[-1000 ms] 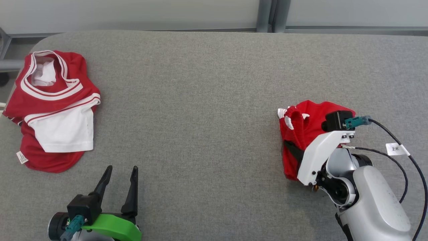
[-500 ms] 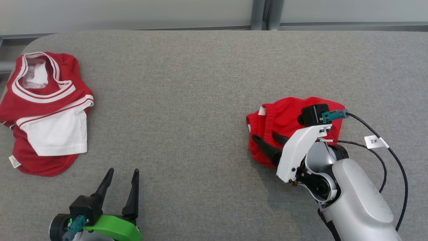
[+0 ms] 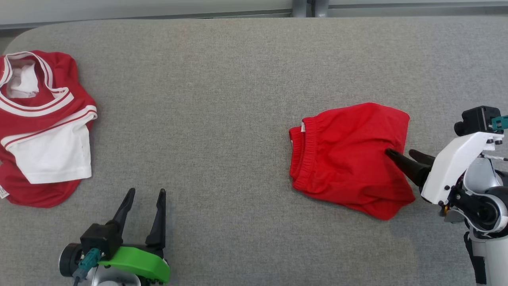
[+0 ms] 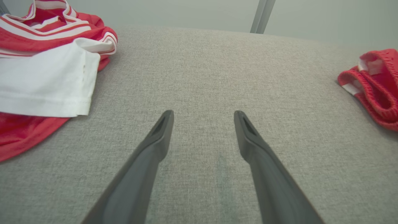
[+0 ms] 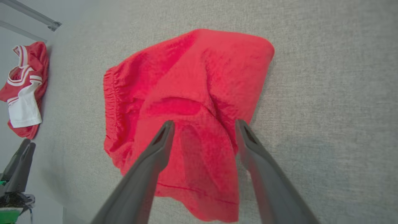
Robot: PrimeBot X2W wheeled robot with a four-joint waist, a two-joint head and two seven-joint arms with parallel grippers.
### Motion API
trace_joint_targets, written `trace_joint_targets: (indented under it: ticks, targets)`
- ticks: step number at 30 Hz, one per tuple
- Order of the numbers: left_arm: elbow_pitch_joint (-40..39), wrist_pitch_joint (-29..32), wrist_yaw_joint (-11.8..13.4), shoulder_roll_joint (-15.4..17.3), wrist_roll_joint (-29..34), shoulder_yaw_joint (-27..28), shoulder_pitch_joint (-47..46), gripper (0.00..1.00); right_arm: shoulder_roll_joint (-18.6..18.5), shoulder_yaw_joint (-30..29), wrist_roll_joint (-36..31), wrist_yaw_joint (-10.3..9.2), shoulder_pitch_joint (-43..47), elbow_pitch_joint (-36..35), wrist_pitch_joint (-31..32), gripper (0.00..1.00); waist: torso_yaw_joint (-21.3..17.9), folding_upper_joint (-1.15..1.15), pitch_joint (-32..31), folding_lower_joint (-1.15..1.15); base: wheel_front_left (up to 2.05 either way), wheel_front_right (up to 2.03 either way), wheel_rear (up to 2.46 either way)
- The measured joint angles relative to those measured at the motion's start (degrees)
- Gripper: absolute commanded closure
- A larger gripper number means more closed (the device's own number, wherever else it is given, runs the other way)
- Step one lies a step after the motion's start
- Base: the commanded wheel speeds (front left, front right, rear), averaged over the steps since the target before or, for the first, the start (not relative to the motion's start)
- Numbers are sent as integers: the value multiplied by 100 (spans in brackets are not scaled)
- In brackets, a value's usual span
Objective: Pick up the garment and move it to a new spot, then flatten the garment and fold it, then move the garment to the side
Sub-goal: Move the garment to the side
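Head view: red shorts point(image 3: 349, 159) lie rumpled near the table's point(image 3: 238, 99) right edge, flattening and folding undone; right claw point(image 3: 399, 151) and left claw point(image 3: 146, 192) both gape empty.

Bright, even light; soft shadows.

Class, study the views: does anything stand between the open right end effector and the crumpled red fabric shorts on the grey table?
Nothing visible does. The right end effector is open at the right edge of the crumpled red fabric shorts, its fingertips over the cloth. The red-and-white fabric jersey lies far to the left.
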Motion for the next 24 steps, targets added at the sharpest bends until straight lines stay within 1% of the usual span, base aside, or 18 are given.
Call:
trace_joint_targets:
  ticks: [4, 6, 7, 9, 10, 11, 12, 13, 14, 15, 16, 17, 21, 22, 23, 24]
  targets:
    - [30, 0, -1, -36, 0, -62, -148, 0, -25, -125, -174, 0, -30, 186, 482, 0, 71, 0, 122, 0, 0, 0, 0]
    - [46, 0, -1, -67, -2, -129, -235, 0, -56, -129, -196, 0, -43, 260, 736, 0, 165, 0, 164, 0, 0, 0, 0]
    - [46, 0, -1, -75, -22, -135, -271, 0, -18, -100, 2, 1, 64, 297, 1131, 0, 282, 0, 183, 0, 0, 0, 0]
    - [58, 0, -1, -70, -35, -135, -260, 0, -2, -91, 92, 1, 181, 323, 1260, 0, 289, 0, 157, 0, 0, 0, 0]
    - [70, 0, -1, -69, -35, -137, -253, 0, 4, -88, 148, 1, 241, 326, 1307, 47, 289, 0, 140, 0, 0, 0, 0]
    - [80, 0, -1, -67, -36, -137, -245, 0, 26, -96, 222, 1, 290, 324, 1352, 63, 288, 0, 121, 0, 0, 0, 0]
    - [86, 0, -1, -65, -36, -136, -235, 0, 58, -104, 297, 1, 339, 311, 1396, 70, 285, 0, 101, 0, 0, 0, 0]
    - [87, 0, -1, -58, -36, -137, -224, 0, 79, -108, 356, 1, 386, 291, 1443, 75, 280, 0, 80, 0, 0, 0, 0]
    - [86, 0, -1, -46, -36, -133, -218, 0, 79, -107, 412, 1, 438, 258, 1488, 78, 271, 0, 60, 0, 0, 0, 0]
    - [81, 0, -1, -30, -36, -124, -215, 0, 75, -108, 449, 1, 486, 222, 1521, 79, 256, 0, 43, 0, 0, 0, 0]
    - [74, 0, -2, -10, -35, -124, -214, 0, 68, -114, 485, 1, 520, 201, 1536, 84, 237, 0, 30, 0, 0, 0, 0]
    - [66, 0, -1, 18, -35, -124, -198, 0, 91, -171, 542, 1, 573, 193, 1532, 100, 193, 0, 3, 0, 0, 0, 0]
    - [62, 0, -2, 54, -35, -152, -174, 0, 255, -334, 617, 1, 581, 285, 1386, 100, 107, 0, -36, 0, 0, 0, 0]
    - [59, 0, -2, 59, -35, -166, -175, 0, 292, -352, 615, 1, 572, 343, 1322, 97, 88, 0, -35, 0, 0, 0, 0]
    - [59, 0, -2, 59, -35, -166, -175, 0, 292, -352, 615, 1, 572, 343, 1322, 81, 88, 0, -35, 0, 0, 0, 0]
    - [59, 0, -2, 59, -35, -178, -176, 0, 311, -357, 602, 1, 561, 397, 1251, 56, 75, 0, -32, 0, 0, 0, 0]
